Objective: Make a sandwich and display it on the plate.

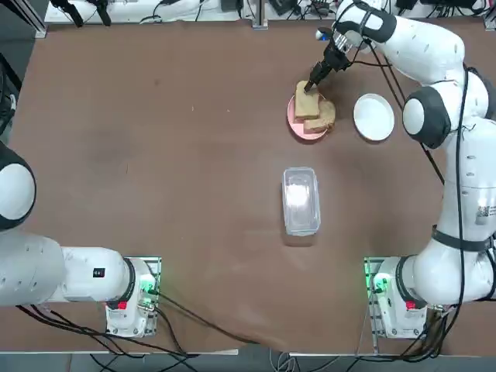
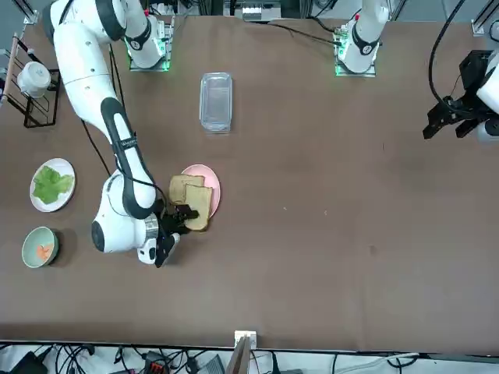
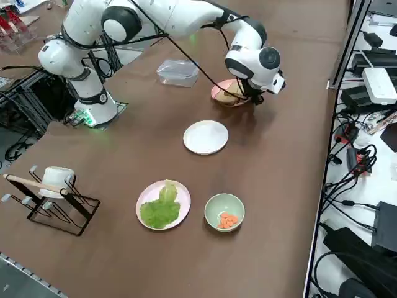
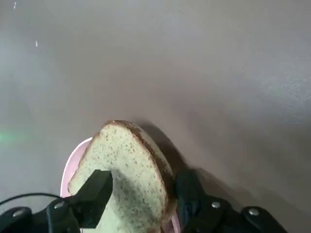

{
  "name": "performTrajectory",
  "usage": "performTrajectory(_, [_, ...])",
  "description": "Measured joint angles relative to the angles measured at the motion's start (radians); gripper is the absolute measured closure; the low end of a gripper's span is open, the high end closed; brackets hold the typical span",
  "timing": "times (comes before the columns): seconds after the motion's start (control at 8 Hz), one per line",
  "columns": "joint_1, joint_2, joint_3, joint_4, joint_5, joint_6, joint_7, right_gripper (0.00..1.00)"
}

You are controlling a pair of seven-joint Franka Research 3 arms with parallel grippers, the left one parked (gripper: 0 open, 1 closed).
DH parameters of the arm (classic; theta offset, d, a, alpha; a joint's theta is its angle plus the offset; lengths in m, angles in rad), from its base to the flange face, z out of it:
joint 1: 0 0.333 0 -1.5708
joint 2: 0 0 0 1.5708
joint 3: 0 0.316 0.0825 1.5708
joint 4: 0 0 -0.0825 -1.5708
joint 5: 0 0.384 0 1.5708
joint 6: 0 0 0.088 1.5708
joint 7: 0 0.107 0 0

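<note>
- We see the right gripper (image 4: 141, 199) clamped on a bread slice (image 4: 127, 174), one finger on each face.
- A second bread slice (image 1: 320, 118) lies on the pink plate (image 1: 298, 125), probably partly under the first.
- The white plate (image 1: 374, 117) sits bare at three o'clock of the pink plate, apart from it.
- Lettuce (image 3: 160, 210) lies on another plate (image 3: 178, 191), well apart.

Right arm stretched far forward, tool (image 4: 138, 196) gripping bread

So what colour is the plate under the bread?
Pink; the plate shows best in the top view.
</note>
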Motion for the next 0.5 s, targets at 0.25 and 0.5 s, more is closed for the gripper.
performTrajectory(0.25, [0.000,0.000,0.000,0.000,0.000,0.001,-0.002,0.22])
performTrajectory(0.5, [-0.001,0.000,0.000,0.001,0.000,0.002,-0.002,0.28])
